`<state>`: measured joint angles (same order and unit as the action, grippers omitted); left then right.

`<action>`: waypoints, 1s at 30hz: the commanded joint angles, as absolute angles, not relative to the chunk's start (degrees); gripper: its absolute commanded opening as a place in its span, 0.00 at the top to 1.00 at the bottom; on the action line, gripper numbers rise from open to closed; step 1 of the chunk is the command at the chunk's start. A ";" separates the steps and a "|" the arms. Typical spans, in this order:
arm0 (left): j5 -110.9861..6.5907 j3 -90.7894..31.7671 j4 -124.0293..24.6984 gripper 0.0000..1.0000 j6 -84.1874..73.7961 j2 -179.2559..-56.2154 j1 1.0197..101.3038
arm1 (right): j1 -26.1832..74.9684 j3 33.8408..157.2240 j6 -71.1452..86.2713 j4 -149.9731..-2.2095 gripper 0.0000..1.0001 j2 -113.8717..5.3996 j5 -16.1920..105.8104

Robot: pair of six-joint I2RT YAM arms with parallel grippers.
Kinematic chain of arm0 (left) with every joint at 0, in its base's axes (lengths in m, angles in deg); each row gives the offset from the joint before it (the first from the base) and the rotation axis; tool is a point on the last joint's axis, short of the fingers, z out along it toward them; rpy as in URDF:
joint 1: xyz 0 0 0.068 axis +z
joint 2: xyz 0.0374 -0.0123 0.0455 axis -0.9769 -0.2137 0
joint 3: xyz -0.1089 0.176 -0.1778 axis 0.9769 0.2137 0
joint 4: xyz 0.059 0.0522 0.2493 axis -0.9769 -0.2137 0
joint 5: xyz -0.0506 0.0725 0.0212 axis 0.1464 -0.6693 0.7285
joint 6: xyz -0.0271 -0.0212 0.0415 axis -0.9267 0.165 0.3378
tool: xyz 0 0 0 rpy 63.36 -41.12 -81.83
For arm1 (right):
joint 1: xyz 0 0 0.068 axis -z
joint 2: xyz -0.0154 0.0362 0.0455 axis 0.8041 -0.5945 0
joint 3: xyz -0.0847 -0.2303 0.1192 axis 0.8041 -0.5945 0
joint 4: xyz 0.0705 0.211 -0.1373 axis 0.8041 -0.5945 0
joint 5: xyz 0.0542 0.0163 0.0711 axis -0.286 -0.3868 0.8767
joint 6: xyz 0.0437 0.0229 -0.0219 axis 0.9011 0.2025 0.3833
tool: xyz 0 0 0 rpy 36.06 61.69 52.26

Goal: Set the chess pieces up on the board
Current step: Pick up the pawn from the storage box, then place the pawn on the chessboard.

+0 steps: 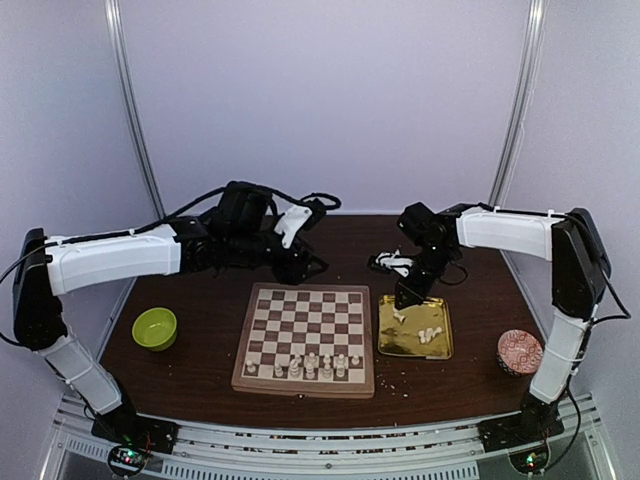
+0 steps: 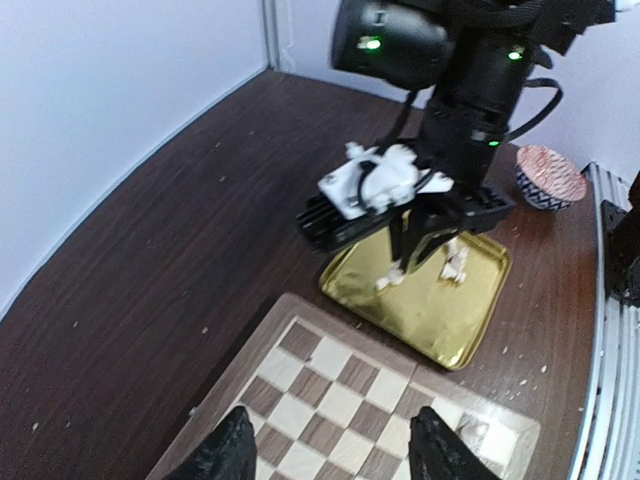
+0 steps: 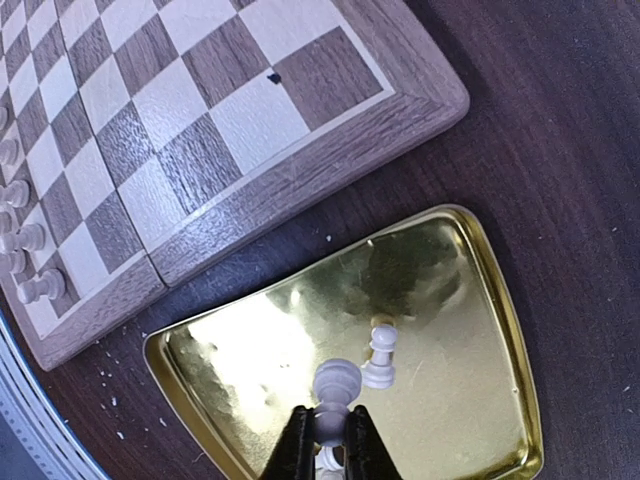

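The wooden board (image 1: 300,310) lies mid-table, with several cream chess pieces (image 1: 310,365) standing on its near rows. To its right, more pieces (image 1: 430,335) lie in a gold tray (image 1: 400,342). My right gripper (image 3: 330,425) hangs low over that tray, shut on a cream chess piece (image 3: 335,382) by its neck. Another piece (image 3: 380,358) rests in the tray just beyond it. My left gripper (image 2: 330,440) hovers open above the board's far right part (image 2: 330,390) with nothing between its fingers. In the top view it sits behind the board (image 1: 310,265).
A green bowl (image 1: 154,328) stands left of the board. A patterned round bowl (image 1: 519,352) stands at the right near the table edge. Crumbs are scattered around the tray and the board. Only the right gripper is above the tray's far left part; the left one is higher, above the board.
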<state>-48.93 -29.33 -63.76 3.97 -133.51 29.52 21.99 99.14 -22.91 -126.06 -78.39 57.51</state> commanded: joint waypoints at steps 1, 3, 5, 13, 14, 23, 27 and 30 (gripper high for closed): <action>-53.19 -27.60 -46.29 0.47 -0.49 -136.80 24.79 | 22.81 99.83 -21.69 -126.90 0.99 -74.58 59.70; -54.92 -27.15 -40.88 0.47 -3.45 -139.05 23.65 | 23.18 99.95 -21.58 -127.12 0.98 -73.87 60.02; -55.26 -27.66 -36.88 0.47 -6.48 -141.14 23.36 | 23.36 100.05 -21.54 -127.19 0.98 -73.22 60.28; -58.21 -29.52 -41.57 0.47 -3.57 -138.28 23.34 | 23.34 100.05 -23.85 -129.08 0.98 -68.29 63.22; -59.74 -29.81 -44.22 0.46 -2.27 -136.70 23.41 | 23.23 100.36 -24.12 -129.37 0.98 -67.69 63.34; -67.81 -34.07 -64.97 0.38 4.32 -124.57 31.39 | 15.04 106.56 -27.68 -134.32 0.98 -67.83 57.06; -68.30 -33.75 -67.20 0.34 4.72 -122.70 38.60 | 9.21 110.07 -29.03 -136.35 0.97 -71.18 54.28; -69.50 -33.31 -67.58 0.34 4.22 -122.52 42.16 | 4.91 115.03 -29.59 -139.13 0.97 -76.15 51.80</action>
<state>-67.05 -33.61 -63.93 3.29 -122.36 38.72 9.05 110.00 -27.87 -134.52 -70.95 56.50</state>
